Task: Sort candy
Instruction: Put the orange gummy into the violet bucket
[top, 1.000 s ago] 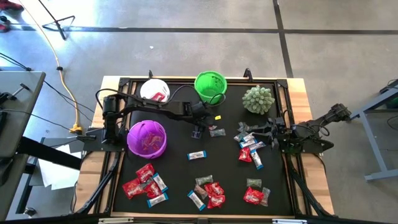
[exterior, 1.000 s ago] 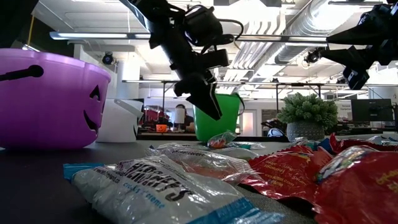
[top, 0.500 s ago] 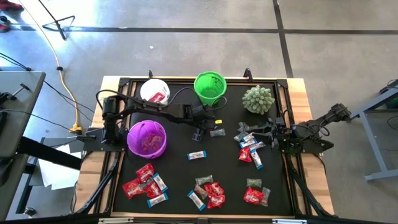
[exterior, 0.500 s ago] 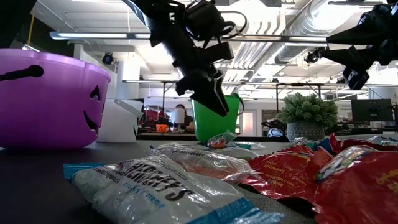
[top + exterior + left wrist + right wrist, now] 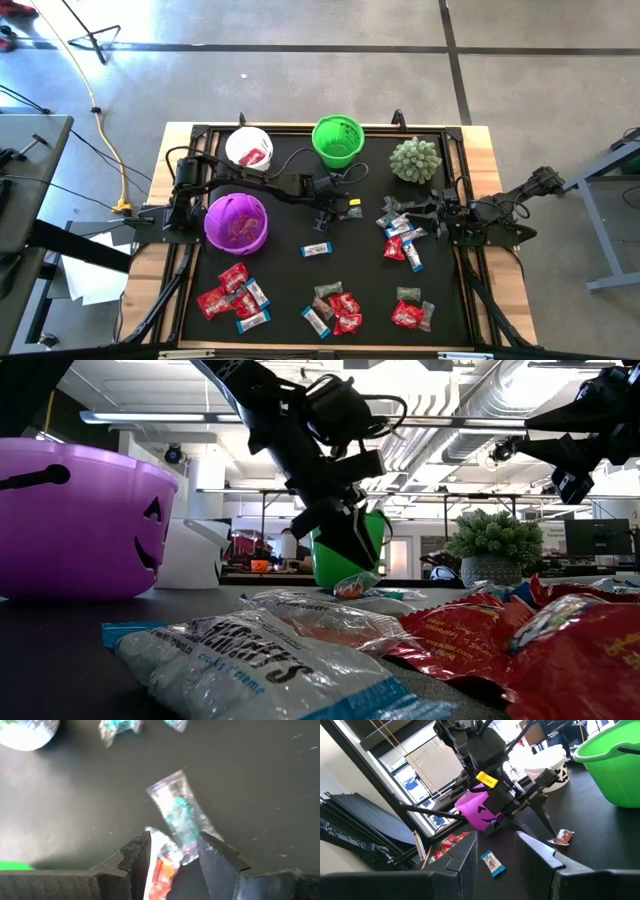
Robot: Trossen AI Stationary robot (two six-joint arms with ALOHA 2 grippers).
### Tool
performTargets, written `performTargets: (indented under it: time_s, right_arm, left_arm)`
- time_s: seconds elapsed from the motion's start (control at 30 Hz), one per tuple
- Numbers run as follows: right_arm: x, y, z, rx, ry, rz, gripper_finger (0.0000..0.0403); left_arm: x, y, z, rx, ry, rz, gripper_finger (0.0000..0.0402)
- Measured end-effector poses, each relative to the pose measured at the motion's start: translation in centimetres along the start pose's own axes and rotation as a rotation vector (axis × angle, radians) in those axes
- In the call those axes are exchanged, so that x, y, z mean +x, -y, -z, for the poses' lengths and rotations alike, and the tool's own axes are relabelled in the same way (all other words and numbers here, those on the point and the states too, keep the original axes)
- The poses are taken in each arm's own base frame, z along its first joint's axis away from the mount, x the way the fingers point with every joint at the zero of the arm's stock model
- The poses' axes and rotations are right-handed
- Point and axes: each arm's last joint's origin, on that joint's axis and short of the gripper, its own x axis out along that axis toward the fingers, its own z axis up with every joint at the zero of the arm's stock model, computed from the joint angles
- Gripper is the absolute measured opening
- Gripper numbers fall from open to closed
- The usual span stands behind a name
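Note:
A small clear-wrapped candy (image 5: 177, 812) with teal and orange-red inside lies flat on the black table top (image 5: 280, 270), also seen at mid-table in the high view (image 5: 350, 212). My left gripper (image 5: 172, 851) is open and slants down over it, its two fingers either side of the candy's nearer end. In the low view its fingertips (image 5: 362, 558) hang just above the candy (image 5: 355, 582). My right gripper (image 5: 495, 845) waits open at the table's right side (image 5: 395, 208), level, with nothing between its fingers. More candy lies in clusters (image 5: 335, 310) along the near edge.
A purple pumpkin bucket (image 5: 236, 222), a white bucket (image 5: 249, 147) and a green bucket (image 5: 337, 140) stand at the left and far side. A spiky pale-green potted plant sits far right. Candy lies in groups (image 5: 403, 235) (image 5: 235, 297) (image 5: 412, 312), with one blue-white piece (image 5: 316, 250) at the centre.
My left gripper has moved toward the table's right edge and down, onto the candy in front of the green bucket, rolling slightly. Its fingers have kept the same gap. The candy has not moved.

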Motion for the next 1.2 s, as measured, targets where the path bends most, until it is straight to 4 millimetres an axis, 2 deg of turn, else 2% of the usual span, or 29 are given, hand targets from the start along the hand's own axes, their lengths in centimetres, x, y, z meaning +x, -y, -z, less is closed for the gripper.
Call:
performTargets:
  time_s: [0.37, 0.8, 0.97, 1.2]
  right_arm:
    - [0.0, 0.0, 0.0, 0.0, 0.0, 0.0, 0.0126]
    - [0.0, 0.0, 0.0, 0.0, 0.0, 0.0, 0.0126]
    - [0.0, 0.0, 0.0, 0.0, 0.0, 0.0, 0.0126]
    - [0.0, 0.0, 0.0, 0.0, 0.0, 0.0, 0.0126]
  left_arm:
    - [0.9, -0.9, 1.2, -0.05, -0.045, -0.007, 0.0149]
    - [2.2, -0.4, 2.1, -0.157, -0.088, 0.016, 0.0146]
    - [2.1, -0.1, 1.9, -0.151, -0.084, 0.02, 0.0112]
    - [2.1, 0.4, 1.6, -0.231, -0.083, 0.024, 0.0041]
